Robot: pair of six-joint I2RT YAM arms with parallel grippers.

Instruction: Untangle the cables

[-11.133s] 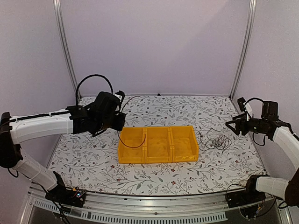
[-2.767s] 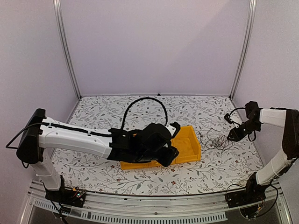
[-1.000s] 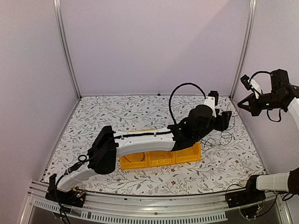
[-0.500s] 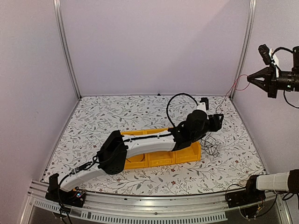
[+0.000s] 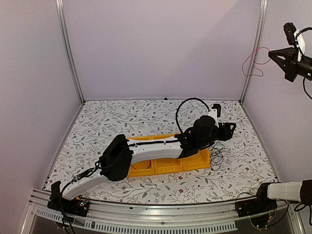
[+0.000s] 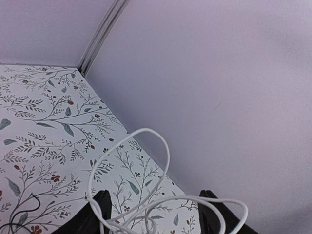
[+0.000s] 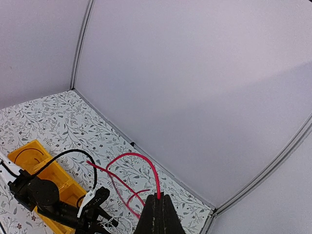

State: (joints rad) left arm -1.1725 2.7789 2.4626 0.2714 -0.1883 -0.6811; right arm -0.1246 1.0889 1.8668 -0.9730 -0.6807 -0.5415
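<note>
One red cable (image 7: 140, 155) pinched by right gripper (image 7: 158, 199) near wall (image 7: 195, 73); left gripper (image 6: 155, 197) spread

The bin (image 5: 165, 166) sits mid-bench (image 5: 122, 114), nearer the front edge; the left arm (image 5: 146, 150) lies across it from the front left corner; the left pincer (image 5: 230, 127) is past the bin's right end, over the cable heap (image 5: 216, 157) lying just right of the bin; a looped cable (image 6: 167, 155) crosses between its fingers; the right pincer (image 5: 271, 52) is high above the back right corner, the hanging cable (image 7: 155, 178) trailing from it.
</note>
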